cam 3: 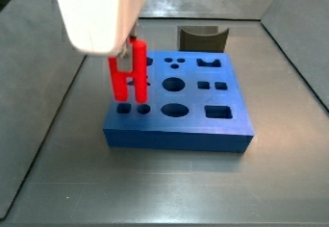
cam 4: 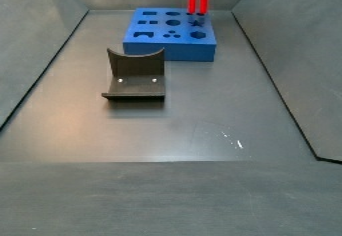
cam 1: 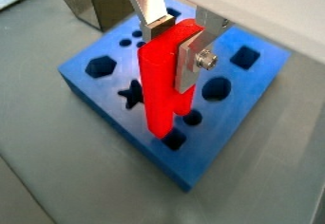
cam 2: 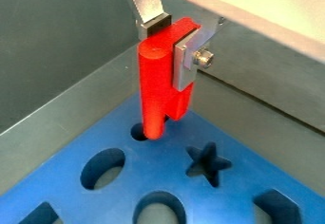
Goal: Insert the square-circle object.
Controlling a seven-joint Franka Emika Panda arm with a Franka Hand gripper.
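Gripper (cam 2: 168,38)-held slim red square-circle object (cam 2: 159,85), seemingly twin-barred

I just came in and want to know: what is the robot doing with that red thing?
The gripper is shut on the square-circle object, a tall red piece, holding it upright over the blue block. Its lower ends are at the block's holes near one corner, and in a wrist view the round bar is still above a round hole. The dark grey curved piece sits apart on the floor.
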